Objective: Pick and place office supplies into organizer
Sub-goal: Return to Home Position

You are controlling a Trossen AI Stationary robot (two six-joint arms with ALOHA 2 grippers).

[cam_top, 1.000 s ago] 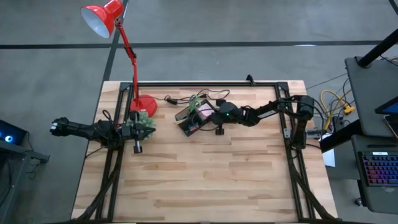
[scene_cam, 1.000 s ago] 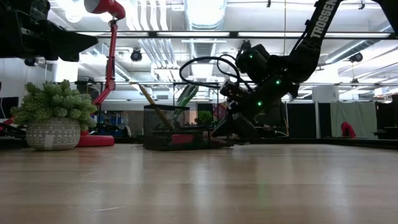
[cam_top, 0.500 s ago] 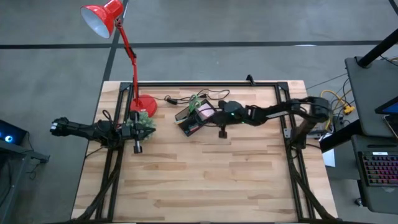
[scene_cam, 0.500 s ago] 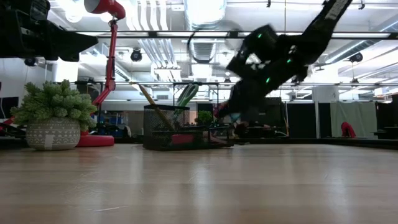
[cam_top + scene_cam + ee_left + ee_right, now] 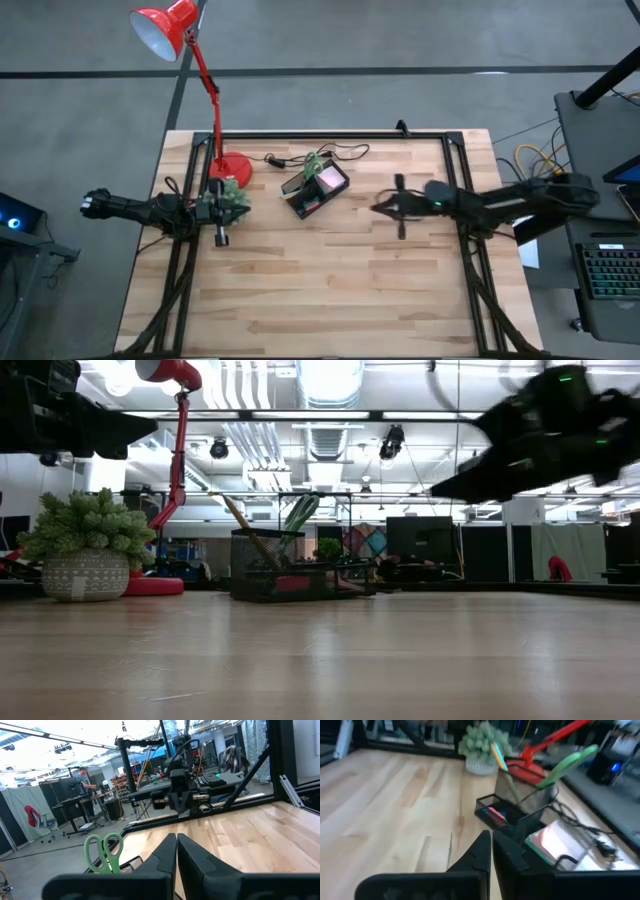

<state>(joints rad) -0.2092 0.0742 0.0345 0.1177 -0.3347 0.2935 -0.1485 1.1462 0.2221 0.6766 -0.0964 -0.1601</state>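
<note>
The black mesh organizer point(image 5: 315, 188) stands on the table at the far middle. Green-handled scissors point(image 5: 570, 762) and a pencil point(image 5: 497, 752) stick up out of it. A pink sticky-note pad point(image 5: 327, 180) and a red piece point(image 5: 496, 813) lie in its compartments. My right gripper point(image 5: 380, 207) hovers shut to the right of the organizer, clear of it, and points toward it. My left gripper point(image 5: 176, 845) waits shut at the table's left edge, beside a potted plant point(image 5: 232, 195), with nothing between its fingers.
A red desk lamp point(image 5: 180, 30) stands with its round base point(image 5: 232, 167) at the far left, next to the plant pot point(image 5: 85, 550). A black cable point(image 5: 340, 152) lies behind the organizer. Bare wood point(image 5: 330, 290) spreads across the near half of the table.
My right gripper has drawn back from the organizer toward the table's right edge and risen. It has stayed shut and carries nothing. The organizer and what is in it have kept their place.
</note>
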